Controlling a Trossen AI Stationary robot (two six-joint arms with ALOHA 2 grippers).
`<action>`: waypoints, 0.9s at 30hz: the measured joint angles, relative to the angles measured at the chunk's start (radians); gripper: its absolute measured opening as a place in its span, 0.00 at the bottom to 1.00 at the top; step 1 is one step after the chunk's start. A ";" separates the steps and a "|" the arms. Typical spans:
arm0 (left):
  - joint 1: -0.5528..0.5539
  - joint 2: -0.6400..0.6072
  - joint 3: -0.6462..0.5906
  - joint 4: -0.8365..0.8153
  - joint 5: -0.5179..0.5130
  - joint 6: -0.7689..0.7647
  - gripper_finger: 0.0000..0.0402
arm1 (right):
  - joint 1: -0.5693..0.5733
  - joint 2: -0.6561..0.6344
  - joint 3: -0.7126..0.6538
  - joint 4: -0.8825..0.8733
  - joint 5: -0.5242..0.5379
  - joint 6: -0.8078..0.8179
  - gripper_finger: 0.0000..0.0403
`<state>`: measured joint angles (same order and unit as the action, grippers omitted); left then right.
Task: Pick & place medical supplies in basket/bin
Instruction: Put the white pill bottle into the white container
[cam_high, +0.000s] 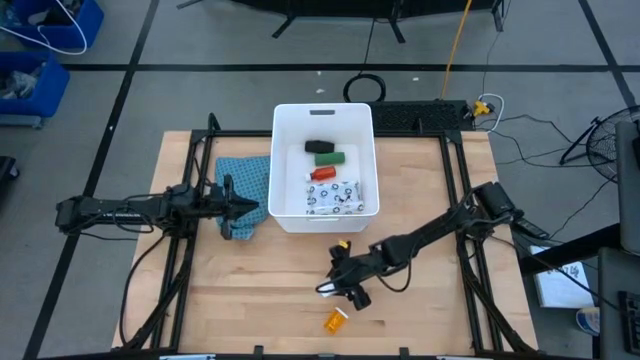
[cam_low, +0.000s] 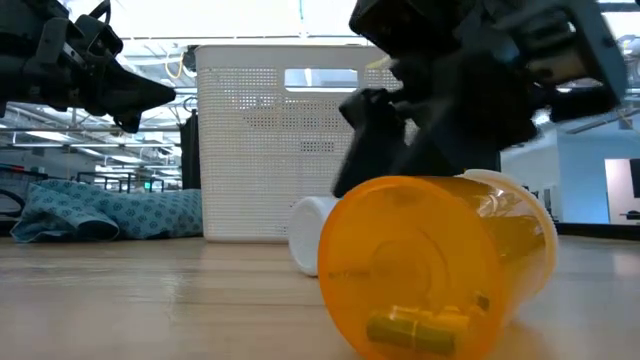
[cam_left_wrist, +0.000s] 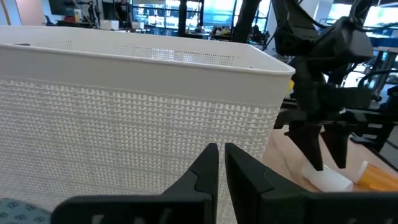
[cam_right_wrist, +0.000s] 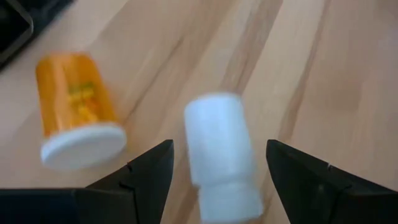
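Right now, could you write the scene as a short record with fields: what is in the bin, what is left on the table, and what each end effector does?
bin: white tub at the table's far middle
in bin: black oblong, green oblong, red tube, white packet
on table: white bottle and orange vial, both lying down
right end effector: open, fingers either side of the white bottle
left end effector: nearly shut, empty, beside the bin above the teal cloth

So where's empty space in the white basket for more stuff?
The basket is bare along its far end near the handle slot and down the cloth-side wall. It's crowded toward the other wall and near end: black oblong, green oblong, red tube, white packet.
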<state>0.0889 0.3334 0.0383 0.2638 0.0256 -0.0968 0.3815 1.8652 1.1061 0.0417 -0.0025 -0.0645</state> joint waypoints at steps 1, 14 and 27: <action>0.000 0.000 0.000 0.000 0.000 0.001 0.08 | 0.000 0.000 0.000 -0.018 -0.001 0.000 0.62; 0.000 0.000 0.000 -0.005 0.000 0.005 0.08 | -0.009 0.075 0.000 -0.021 -0.005 -0.028 0.62; 0.000 0.000 0.000 -0.008 0.000 0.005 0.08 | -0.017 0.050 -0.001 -0.025 -0.006 -0.064 0.36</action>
<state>0.0889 0.3336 0.0383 0.2558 0.0257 -0.0914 0.3648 1.9151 1.1055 0.0170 -0.0082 -0.1287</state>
